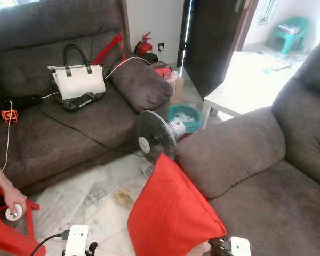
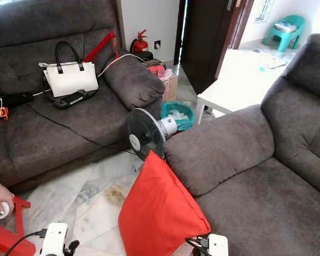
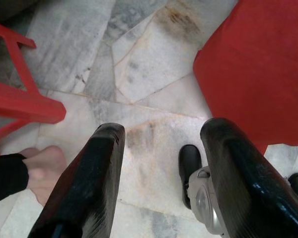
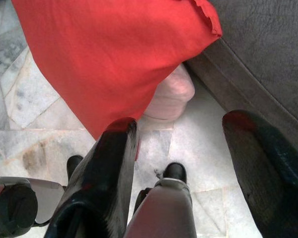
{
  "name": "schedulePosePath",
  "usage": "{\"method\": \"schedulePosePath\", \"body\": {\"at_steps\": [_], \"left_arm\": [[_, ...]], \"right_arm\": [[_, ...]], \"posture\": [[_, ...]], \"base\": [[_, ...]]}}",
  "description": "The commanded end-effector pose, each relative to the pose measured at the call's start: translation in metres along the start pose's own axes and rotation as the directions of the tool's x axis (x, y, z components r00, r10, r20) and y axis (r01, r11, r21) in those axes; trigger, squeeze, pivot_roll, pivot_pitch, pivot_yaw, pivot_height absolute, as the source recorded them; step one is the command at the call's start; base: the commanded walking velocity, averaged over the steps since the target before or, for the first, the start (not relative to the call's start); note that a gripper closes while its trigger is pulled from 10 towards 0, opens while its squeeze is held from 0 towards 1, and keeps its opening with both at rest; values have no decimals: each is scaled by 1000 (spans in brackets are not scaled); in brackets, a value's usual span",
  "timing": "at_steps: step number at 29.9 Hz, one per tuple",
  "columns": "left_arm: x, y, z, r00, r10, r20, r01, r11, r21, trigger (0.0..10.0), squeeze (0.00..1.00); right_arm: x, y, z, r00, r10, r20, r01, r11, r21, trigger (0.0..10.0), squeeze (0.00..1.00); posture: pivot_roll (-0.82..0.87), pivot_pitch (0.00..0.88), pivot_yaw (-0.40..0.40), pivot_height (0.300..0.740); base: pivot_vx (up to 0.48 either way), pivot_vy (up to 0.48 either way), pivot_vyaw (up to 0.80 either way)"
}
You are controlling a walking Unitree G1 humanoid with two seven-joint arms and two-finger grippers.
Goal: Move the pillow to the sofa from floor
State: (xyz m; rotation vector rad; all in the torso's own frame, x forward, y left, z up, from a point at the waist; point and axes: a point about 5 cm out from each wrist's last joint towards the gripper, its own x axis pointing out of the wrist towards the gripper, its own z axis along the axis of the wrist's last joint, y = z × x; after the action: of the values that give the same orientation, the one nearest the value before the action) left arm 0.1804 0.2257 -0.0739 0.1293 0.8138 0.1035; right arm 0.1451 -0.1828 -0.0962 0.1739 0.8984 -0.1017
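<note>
Left eye view showed two grey sofas: one sofa (image 1: 58, 122) across the upper left of the frame, the other sofa (image 1: 266, 176) filling the right side. Marble floor (image 1: 96, 192) lay between them in the lower middle. The red pillow (image 1: 170, 213) stood on the floor at the bottom centre, leaning against the armrest of the right-hand sofa, one corner pointing up. Just behind it, in the middle of the frame, a black fan (image 1: 156, 136) faced left. On the left sofa sat a white handbag (image 1: 78, 80) with black handles, and a black cable (image 1: 80, 133) ran over the seat cushion. A fire extinguisher (image 1: 144, 45) stood at top centre by the wall. At the lower left edge a person's hand (image 1: 13, 200) gripped a small white object above a red stool (image 1: 10, 234).

In the left wrist view the left pincer (image 3: 161, 163) hung wide apart over bare floor, the pillow beside it. In the right wrist view the right pincer (image 4: 184, 148) was also spread wide, holding nothing, with one finger (image 4: 111, 168) close under the pillow's lower edge and the sofa base alongside.
</note>
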Motion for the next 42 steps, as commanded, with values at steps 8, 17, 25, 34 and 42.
{"method": "schedulePosePath", "body": {"at_steps": [8, 17, 25, 34, 42], "left_arm": [[-3, 1, -16, 996, -18, -92, 20, 1000, 19, 10000, 0], [-4, -1, -17, 995, -31, -94, 34, 999, 31, 10000, 0], [-3, -2, -13, 997, -35, -73, 38, 999, 38, 10000, 0], [-4, 1, -14, 997, -22, -72, 25, 999, 33, 10000, 0], [-4, 0, -15, 997, -28, -74, 31, 999, 37, 10000, 0]], "right_arm": [[1, -2, 1, 999, -24, -28, 24, 1000, -2, 10000, 0], [2, 1, 1, 1000, -17, -26, 17, 1000, 1, 10000, 0], [2, 2, 0, 999, -16, -31, 16, 1000, 4, 10000, 0], [1, 1, -1, 999, -11, -35, 11, 1000, 4, 10000, 0], [1, 2, -2, 999, -2, -39, 2, 1000, -5, 10000, 0]], "posture": [[99, 0, -29, 740], [102, 0, -23, 740], [103, 0, -20, 740], [106, 0, -26, 740], [100, 0, -23, 740]], "base": [[0, 0, 0], [0, 0, 0], [0, 0, 0], [0, 0, 0], [0, 0, 0]]}}
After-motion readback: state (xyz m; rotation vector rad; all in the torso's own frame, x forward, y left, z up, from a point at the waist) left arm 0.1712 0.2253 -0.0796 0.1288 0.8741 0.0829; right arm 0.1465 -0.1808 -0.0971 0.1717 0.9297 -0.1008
